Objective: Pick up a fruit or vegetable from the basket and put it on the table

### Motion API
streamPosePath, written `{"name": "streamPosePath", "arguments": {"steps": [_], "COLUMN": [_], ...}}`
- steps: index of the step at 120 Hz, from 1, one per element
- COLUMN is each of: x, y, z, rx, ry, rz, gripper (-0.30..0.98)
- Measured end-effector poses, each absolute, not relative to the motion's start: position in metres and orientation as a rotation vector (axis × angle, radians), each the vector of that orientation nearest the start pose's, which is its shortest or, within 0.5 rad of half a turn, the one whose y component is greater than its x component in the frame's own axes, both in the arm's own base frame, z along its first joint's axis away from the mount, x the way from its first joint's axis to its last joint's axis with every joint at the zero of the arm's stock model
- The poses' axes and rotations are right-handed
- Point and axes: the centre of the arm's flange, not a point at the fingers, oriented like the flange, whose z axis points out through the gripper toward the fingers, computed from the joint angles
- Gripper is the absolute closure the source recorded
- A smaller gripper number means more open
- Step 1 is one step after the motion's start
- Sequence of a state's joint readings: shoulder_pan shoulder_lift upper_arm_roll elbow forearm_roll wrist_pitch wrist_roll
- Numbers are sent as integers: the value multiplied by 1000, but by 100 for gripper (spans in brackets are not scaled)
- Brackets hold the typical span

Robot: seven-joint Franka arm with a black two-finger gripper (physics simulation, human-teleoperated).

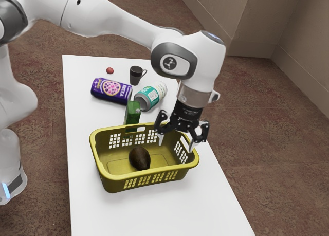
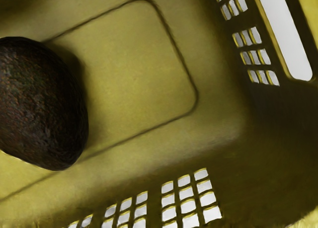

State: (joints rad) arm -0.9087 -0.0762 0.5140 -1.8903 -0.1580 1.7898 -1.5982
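A dark avocado (image 1: 139,158) lies in the yellow basket (image 1: 114,182).

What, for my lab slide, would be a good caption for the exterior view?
Open gripper above a yellow basket with an avocado inside, on a white table.

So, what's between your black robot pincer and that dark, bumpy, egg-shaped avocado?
Nothing. Between my pincer and the avocado there's just air, over the bare floor of the yellow plastic basket. The exterior view shows that.
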Motion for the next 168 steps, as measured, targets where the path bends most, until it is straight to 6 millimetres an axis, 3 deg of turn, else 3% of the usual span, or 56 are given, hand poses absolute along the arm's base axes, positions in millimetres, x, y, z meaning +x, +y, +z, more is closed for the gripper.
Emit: {"name": "streamPosePath", "arguments": {"steps": [10, 24, 30, 59, 77, 92, 109, 123, 135, 147, 168], "x": [486, 500, 501, 481, 474, 450, 440, 434, 430, 425, 432], "y": [-228, -185, -179, -215, -213, -238, -236, -223, -218, -216, -197], "z": [533, 541, 542, 543, 534, 545, 554, 561, 554, 535, 521], "rx": [-2631, -2563, -2548, -2566, -2511, -2512, -2461, -2404, -2348, -2289, -2197], "ry": [-1852, -1967, -1982, -1919, -1937, -1900, -1915, -1946, -1956, -1957, -2029], "rz": [290, 284, 287, 309, 343, 354, 335, 336, 350, 375, 401], "gripper": [0, 0, 0, 0, 0, 0, 0, 0, 0, 0, 0]}}
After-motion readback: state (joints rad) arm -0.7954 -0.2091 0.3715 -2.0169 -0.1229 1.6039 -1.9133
